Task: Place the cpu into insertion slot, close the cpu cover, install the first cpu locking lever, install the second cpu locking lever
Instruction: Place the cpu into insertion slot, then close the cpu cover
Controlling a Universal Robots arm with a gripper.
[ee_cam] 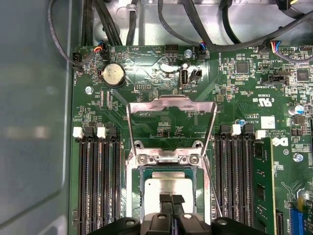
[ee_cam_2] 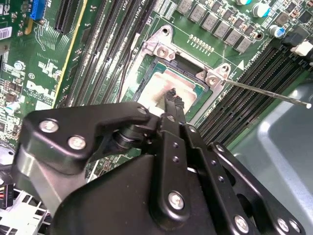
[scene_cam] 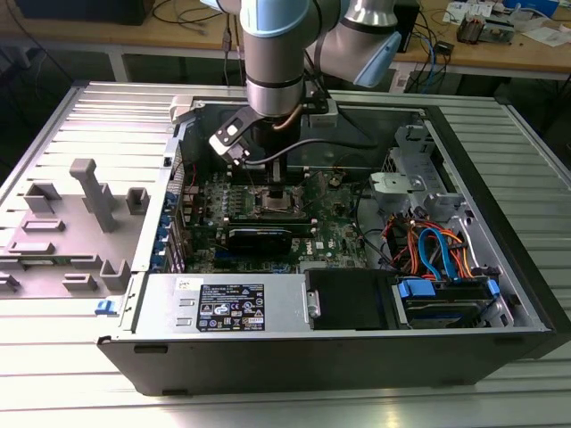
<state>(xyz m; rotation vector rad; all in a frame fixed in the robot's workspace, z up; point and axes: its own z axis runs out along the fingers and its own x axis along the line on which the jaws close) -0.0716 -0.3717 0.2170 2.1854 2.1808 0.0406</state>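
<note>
Nearest me is the long dark wall of the open computer case (scene_cam: 339,352), which lies on its side on a ribbed metal table (scene_cam: 500,392). Just inside that wall sits one power supply box (scene_cam: 227,308) with a label. Toward the exterior view's right is one drive bay (scene_cam: 446,299), fed by blue and orange cables (scene_cam: 437,250). On the table at the exterior view's left lies one grey parts fixture (scene_cam: 71,223), well apart from the work.

Deeper in is the green motherboard (scene_cam: 339,232). One robot arm (scene_cam: 277,53) comes straight down over it. Its one gripper (ee_cam: 171,199) has both fingers pressed together with nothing between them, the tips right at the cpu (ee_cam: 166,188); I can't tell whether they touch it. The single cpu lies flat in the insertion slot (ee_cam: 168,171), silvery top up. The cpu cover (ee_cam: 171,101) is swung up open on its hinge. One thin locking lever (ee_cam_2: 264,92) sticks out free from the socket corner, unlatched. Four white clips (ee_cam: 101,131) cap the black memory slots (ee_cam: 102,186), two on each side of the socket, and one round coin battery (ee_cam: 112,74) sits beyond the cover.

Farthest back stand cluttered wooden benches (scene_cam: 526,45).
</note>
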